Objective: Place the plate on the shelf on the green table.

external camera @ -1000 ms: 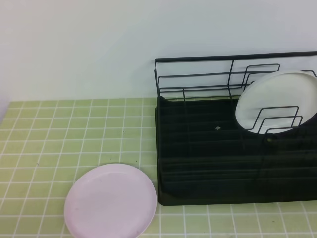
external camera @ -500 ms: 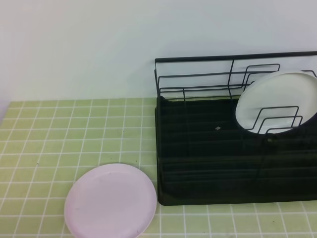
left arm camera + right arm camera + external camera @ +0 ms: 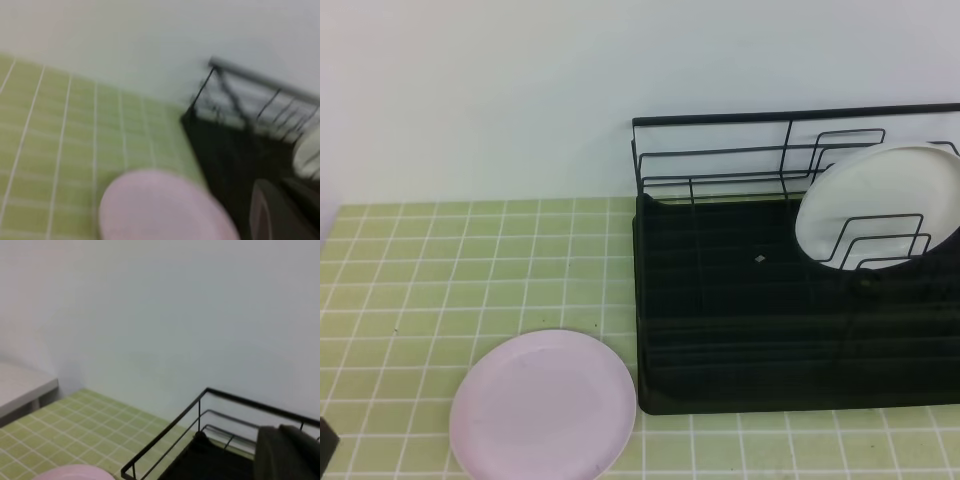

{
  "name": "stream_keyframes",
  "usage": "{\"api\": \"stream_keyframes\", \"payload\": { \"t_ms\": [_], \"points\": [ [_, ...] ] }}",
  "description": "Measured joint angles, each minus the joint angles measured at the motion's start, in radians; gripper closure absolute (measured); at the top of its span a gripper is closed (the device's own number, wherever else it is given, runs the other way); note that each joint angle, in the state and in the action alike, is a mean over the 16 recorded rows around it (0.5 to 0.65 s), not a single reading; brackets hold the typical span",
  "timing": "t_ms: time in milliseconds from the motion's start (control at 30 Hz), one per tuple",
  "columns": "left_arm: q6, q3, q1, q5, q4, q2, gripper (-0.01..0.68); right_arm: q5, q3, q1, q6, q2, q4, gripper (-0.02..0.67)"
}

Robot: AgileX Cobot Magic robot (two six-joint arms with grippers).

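The pale pink plate (image 3: 542,407) is seen lying flat on the green tiled bench (image 3: 440,270) near its front edge, just beside the front-left corner of the black wire shelf (image 3: 790,300). 1 white plate (image 3: 880,208) is held upright among the dividers at the shelf's right end. Both hands are clenched on nothing; neither is clearly shown.

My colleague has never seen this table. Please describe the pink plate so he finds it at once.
Find the black wire shelf on the green table. The plate lies flat on the tiles beside its front left corner. It is pale pink, while the white plate stands upright inside the shelf.
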Motion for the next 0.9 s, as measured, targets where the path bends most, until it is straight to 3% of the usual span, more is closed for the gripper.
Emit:
{"api": "stream_keyframes", "payload": {
  "t_ms": [333, 733, 900],
  "points": [
    [0.093, -0.23, 0.0, 0.199, 0.133, 0.35, 0.675, 0.13, -0.041, 0.003, 0.14, 0.156, -0.138, 0.651],
    [0.337, -0.489, 0.0, 0.383, 0.116, 0.737, 0.675, 0.278, -0.056, 0.053, 0.646, 0.234, -0.68, 0.651],
    [0.418, -0.566, 0.0, 0.431, 0.114, 0.867, 0.675, 0.34, -0.069, 0.07, 0.773, 0.285, -0.789, 0.651]
  ]
}}
